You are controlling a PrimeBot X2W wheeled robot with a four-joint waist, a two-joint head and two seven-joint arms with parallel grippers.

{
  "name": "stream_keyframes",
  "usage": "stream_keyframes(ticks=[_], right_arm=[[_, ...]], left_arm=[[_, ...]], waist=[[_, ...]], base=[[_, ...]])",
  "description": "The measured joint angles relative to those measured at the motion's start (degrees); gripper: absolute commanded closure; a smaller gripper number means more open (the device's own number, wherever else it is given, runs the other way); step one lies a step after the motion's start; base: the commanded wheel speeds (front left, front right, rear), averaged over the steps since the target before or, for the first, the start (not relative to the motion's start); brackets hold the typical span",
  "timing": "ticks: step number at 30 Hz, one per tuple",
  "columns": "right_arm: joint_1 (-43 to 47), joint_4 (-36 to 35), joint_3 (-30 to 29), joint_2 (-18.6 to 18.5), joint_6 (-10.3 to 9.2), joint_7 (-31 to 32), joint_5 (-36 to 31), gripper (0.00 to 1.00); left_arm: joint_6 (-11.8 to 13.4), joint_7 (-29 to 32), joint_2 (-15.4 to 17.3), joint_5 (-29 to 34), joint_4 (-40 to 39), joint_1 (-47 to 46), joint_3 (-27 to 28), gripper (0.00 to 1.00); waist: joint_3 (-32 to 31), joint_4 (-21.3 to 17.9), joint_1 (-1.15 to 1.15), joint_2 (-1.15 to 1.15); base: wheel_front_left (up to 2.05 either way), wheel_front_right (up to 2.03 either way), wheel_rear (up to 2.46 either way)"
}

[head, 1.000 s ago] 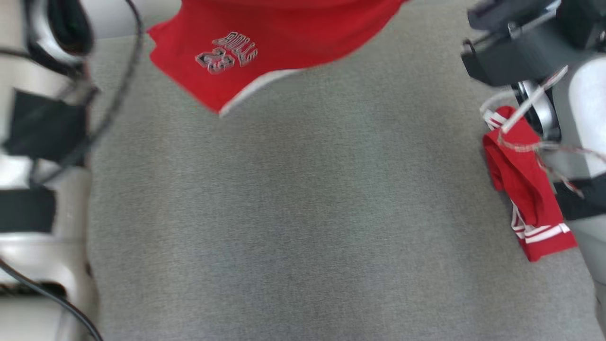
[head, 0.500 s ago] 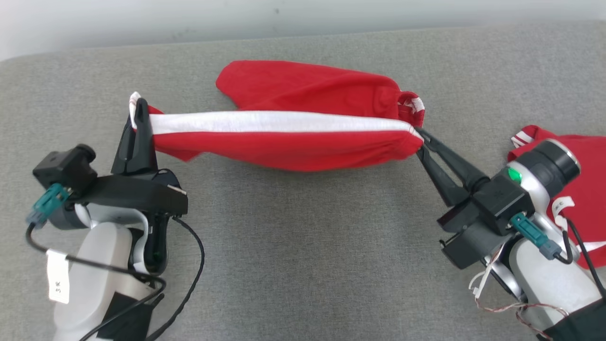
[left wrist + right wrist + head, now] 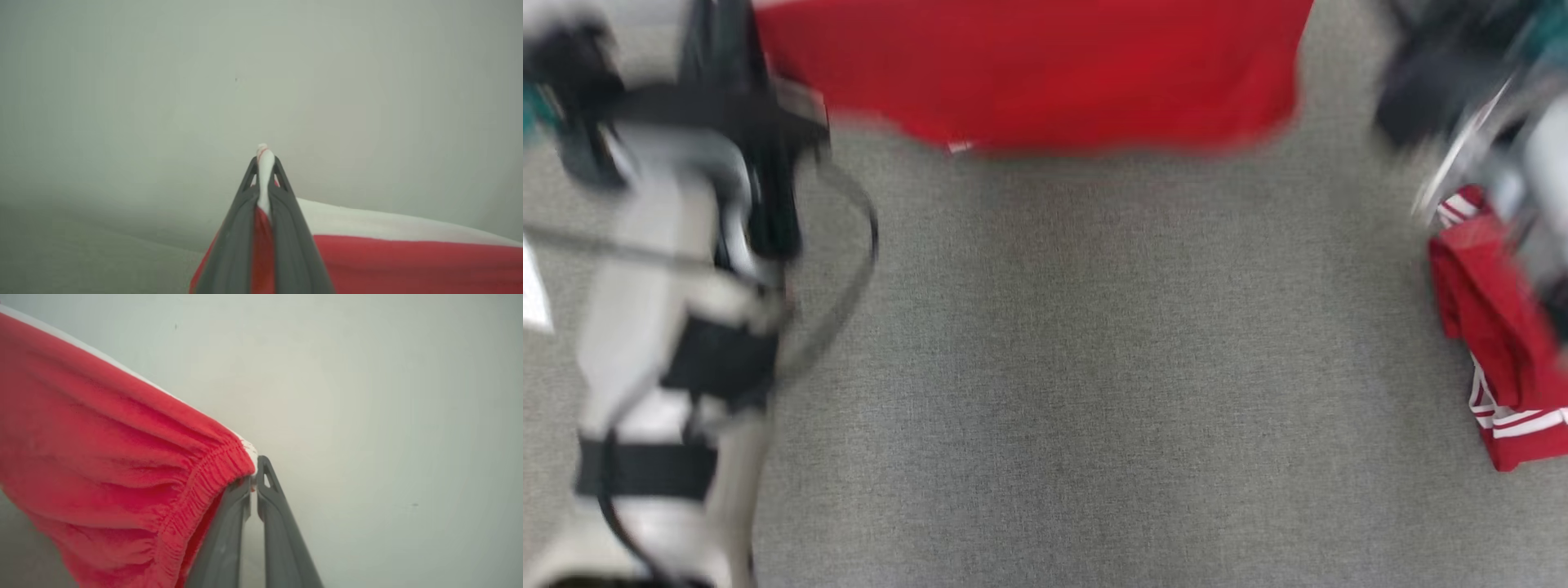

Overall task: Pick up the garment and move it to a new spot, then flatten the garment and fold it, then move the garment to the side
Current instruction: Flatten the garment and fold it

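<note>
Above the mat (image 3: 1045,367), left end effector (image 3: 264,162) and right end effector (image 3: 255,473) pinch the garment (image 3: 1045,73), seemingly taut.

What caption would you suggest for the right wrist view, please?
Right hand shut on the elastic waistband of red shorts, held before a pale wall.

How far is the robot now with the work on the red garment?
Done: the pick-up. The left gripper is shut on the white-trimmed corner of the garment, and the right gripper is shut on its elastic hem. In hand: the move, with the cloth hanging stretched between them above the grey surface. Left: laying it down, flattening, folding, moving it aside. A second red garment lies at the right.
</note>
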Motion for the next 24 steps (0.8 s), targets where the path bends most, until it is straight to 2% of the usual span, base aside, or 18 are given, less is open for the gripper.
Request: stream_keyframes(ticks=[2,5,10,13,17,24], right_arm=[[-7.72,2.75,-0.58,-0.13,0.02,-0.89,-0.94,1.00],[-15.40,2.66,-2.36,-0.46,0.02,-4.43,-2.85,1.00],[-19.38,-0.62,-2.58,-1.66,-0.01,-8.68,-4.02,1.00],[-15.18,-0.41,0.27,-2.21,0.00,-9.14,-4.16,1.00],[-4.00,0.41,3.99,-3.01,0.22,-9.17,-4.19,1.00],[6.71,-1.71,4.55,-5.71,0.43,-10.69,-3.01,1.00]], left_arm=[[0.37,-0.88,-0.83,0.13,1.09,-6.28,0.80,1.00],[0.86,-2.33,-1.35,0.10,-0.57,-13.82,2.36,1.00],[0.76,-2.91,-1.29,-0.48,-6.94,-18.16,4.87,1.00],[0.19,-2.90,-1.07,-0.63,-6.70,-14.56,4.81,1.00],[0.18,-2.88,-1.23,-0.88,-5.49,-3.24,4.33,1.00],[-2.33,-2.83,-1.43,-2.09,-7.48,9.47,2.64,1.00]], waist=[[0.75,-0.04,0.00,0.00],[0.88,0.18,0.00,0.00],[0.94,1.11,-0.03,-0.03],[1.74,1.42,-0.02,-0.02],[3.31,1.78,-0.01,-0.01],[5.88,2.79,-0.01,-0.01]], base=[[0.00,0.00,0.00],[0.00,0.00,0.00],[0.00,0.00,0.00],[0.00,0.00,0.00],[0.00,0.00,0.00],[0.00,0.00,0.00]])
